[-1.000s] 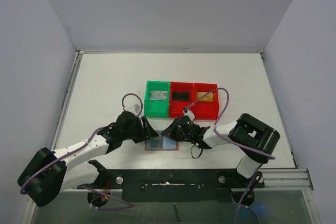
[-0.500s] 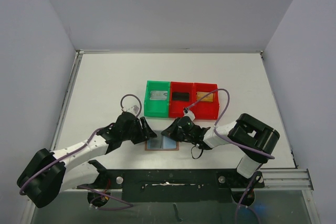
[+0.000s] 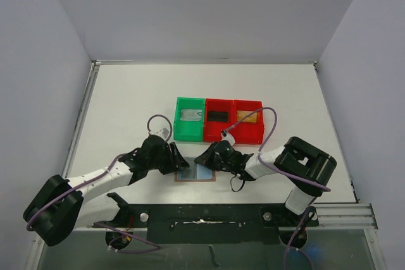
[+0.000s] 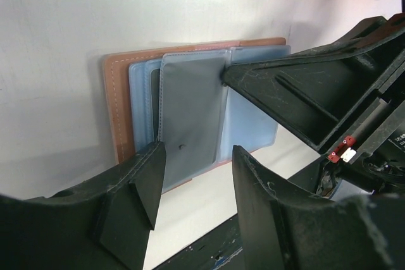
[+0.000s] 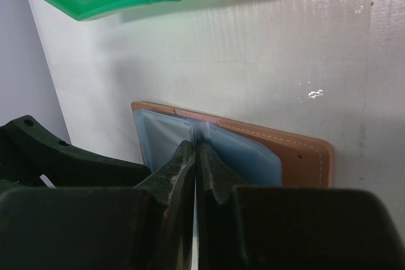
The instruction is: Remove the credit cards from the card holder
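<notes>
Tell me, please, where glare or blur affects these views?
Right wrist view: bright glare patches on the glossy white table; the black right pincer, close to the lens, looks soft. Left wrist view: the tan leather card holder with clear blue sleeves is sharp; the black left pincer reads dark. Top external view: even light, faint shadows, no glare.

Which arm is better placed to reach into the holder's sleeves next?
Left. The left gripper is open and lined up with the near edge of the grey sleeve in the holder. The right gripper is shut, tips at the holder's fold.
</notes>
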Tool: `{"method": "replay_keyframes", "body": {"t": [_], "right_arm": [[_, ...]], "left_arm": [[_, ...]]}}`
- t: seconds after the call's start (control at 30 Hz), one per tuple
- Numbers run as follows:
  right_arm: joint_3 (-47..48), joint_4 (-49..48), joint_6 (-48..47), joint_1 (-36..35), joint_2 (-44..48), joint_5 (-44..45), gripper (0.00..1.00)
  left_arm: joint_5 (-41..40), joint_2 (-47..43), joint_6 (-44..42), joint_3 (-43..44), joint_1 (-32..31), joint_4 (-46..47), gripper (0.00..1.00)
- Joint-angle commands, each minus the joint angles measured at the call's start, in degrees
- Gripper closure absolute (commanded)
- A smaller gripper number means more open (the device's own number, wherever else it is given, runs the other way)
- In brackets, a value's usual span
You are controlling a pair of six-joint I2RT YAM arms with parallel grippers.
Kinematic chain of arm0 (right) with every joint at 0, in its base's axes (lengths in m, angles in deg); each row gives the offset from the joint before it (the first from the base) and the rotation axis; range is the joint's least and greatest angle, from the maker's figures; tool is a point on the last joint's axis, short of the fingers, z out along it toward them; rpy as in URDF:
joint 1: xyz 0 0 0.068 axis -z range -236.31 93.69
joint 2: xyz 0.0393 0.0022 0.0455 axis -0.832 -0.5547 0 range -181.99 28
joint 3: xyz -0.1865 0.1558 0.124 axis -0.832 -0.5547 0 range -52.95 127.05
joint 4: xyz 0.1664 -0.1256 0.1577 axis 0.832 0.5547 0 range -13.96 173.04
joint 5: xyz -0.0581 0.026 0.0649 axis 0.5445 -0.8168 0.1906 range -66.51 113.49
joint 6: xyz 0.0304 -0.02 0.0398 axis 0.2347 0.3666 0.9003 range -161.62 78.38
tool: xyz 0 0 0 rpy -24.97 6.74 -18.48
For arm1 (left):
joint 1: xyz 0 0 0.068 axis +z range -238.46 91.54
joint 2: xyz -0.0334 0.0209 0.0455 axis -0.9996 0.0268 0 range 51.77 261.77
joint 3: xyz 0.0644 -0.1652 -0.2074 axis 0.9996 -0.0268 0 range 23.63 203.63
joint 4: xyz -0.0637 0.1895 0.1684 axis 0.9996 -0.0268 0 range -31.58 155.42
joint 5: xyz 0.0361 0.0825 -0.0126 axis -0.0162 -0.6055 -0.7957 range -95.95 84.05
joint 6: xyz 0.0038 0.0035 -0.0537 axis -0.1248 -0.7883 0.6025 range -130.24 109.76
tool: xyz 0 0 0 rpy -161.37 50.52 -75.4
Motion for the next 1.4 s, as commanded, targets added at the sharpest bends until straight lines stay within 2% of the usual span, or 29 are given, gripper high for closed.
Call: {"method": "replay_keyframes", "body": {"t": [0.0,0.2,0.5,0.8,0.93,1.0,1.1,1.23,1.37], "right_arm": [[-1.95,6.32,-0.55,-0.49,-3.04,-1.25,1.0],[-4.94,0.98,0.32,-0.15,-2.82,-1.34,1.0],[-11.38,-14.75,2.93,0.54,-5.45,-2.63,1.0],[-10.98,-14.23,2.55,0.89,-5.57,-2.95,1.0],[-6.98,-5.54,-1.7,0.53,-3.17,-2.36,0.99],[-3.6,2.32,-4.05,-0.11,-1.32,-0.35,0.93],[2.36,14.67,-7.1,-1.55,1.29,3.54,0.78],[8.84,25.03,-9.84,-2.89,2.25,7.08,0.63],[16.76,34.78,-12.16,-4.79,-0.1,10.17,0.57]], "left_arm": [[-0.32,-1.53,-0.1,0.17,-0.21,2.69,0.55],[-3.28,-5.31,-0.09,0.0,-0.25,0.67,0.54],[-2.27,-2.55,0.31,-0.32,-0.22,1.15,0.54],[0.64,0.05,0.5,-0.61,-0.38,4.02,0.55],[-1.71,-1.64,0.27,0.06,-0.54,1.93,0.55],[-4.15,-3.99,0.07,0.46,-0.55,-0.18,0.55],[-8.1,-8.42,-0.04,0.79,-0.57,-3.94,0.55],[-12.53,-13.73,0.41,0.81,-0.46,-7.84,0.55],[-15.41,-16.92,0.9,0.81,-0.4,-10.12,0.55]]}}
